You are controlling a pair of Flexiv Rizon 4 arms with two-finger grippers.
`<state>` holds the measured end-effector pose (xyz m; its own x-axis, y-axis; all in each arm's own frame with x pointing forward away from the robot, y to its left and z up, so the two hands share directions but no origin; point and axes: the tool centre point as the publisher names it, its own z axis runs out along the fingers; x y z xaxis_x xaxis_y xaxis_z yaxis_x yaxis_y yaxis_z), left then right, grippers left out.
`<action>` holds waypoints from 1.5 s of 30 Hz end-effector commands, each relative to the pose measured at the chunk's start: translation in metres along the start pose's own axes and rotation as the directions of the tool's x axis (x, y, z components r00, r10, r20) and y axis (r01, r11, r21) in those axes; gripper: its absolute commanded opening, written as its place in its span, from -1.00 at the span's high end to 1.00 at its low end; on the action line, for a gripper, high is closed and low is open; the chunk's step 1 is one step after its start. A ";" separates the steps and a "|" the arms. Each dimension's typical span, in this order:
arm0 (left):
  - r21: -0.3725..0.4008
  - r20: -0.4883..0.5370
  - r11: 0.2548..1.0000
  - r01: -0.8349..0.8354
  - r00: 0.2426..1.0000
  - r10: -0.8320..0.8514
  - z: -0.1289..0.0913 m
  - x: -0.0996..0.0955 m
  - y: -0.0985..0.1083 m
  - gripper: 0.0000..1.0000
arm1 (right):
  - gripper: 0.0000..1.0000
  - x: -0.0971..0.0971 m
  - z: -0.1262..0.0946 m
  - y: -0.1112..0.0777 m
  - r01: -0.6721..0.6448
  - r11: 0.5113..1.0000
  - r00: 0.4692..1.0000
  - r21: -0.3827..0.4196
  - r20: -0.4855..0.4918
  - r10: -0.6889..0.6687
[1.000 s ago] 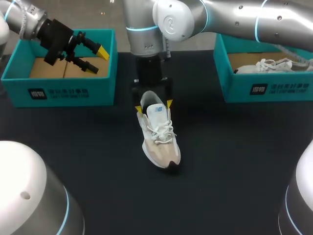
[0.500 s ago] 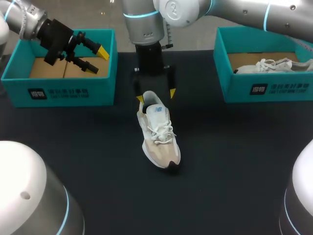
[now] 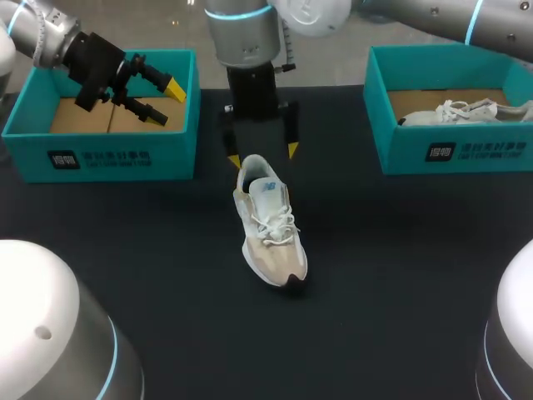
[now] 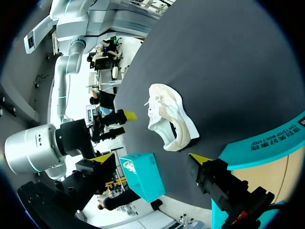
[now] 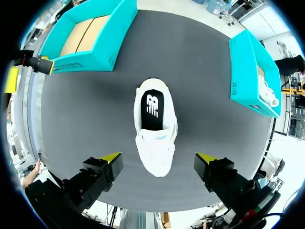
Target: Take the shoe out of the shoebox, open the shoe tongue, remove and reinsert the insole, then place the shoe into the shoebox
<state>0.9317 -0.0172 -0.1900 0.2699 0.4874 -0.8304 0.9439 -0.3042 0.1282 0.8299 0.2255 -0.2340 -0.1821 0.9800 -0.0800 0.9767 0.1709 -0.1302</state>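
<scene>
Sneaker (image 3: 271,221) sits upright on the dark bench (image 3: 400,267), toe toward the robot. Right jaws hang open just above its heel, touching nothing. Left jaws hover open over the left shoebox (image 3: 100,154); the right shoebox (image 3: 450,152) holds another sneaker (image 3: 466,110).

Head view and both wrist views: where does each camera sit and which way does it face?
Head view: above and behind, looking down; both arms show, left claw over the left shoebox, right claw above the shoe.
Left wrist view: on the left arm, looking across the table at the shoe; both own fingers show.
Right wrist view: on the right arm, looking straight down; own open fingers flank the shoe.
All share the shoe.
</scene>
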 end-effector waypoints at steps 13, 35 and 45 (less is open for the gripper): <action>0.001 -0.003 1.000 -0.001 1.000 0.001 0.000 0.000 0.000 -1.00 | 1.00 -0.010 0.006 -0.048 -0.045 0.987 0.996 -0.157 -0.088 0.031; 0.001 -0.003 1.000 -0.001 1.000 0.001 0.000 0.000 0.000 -1.00 | 1.00 0.008 0.060 -0.024 -0.058 0.923 0.998 -0.379 -0.057 0.039; 0.001 -0.003 1.000 -0.001 1.000 0.001 0.000 0.000 0.000 -1.00 | 1.00 0.027 0.090 0.000 -0.041 0.908 0.997 -0.417 -0.072 0.012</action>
<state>0.9317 -0.0172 -0.1900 0.2699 0.4875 -0.8304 0.9439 -0.3042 0.1282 0.8076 0.2351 -0.3126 -0.1607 0.9869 -0.0122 0.9399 0.1568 0.3033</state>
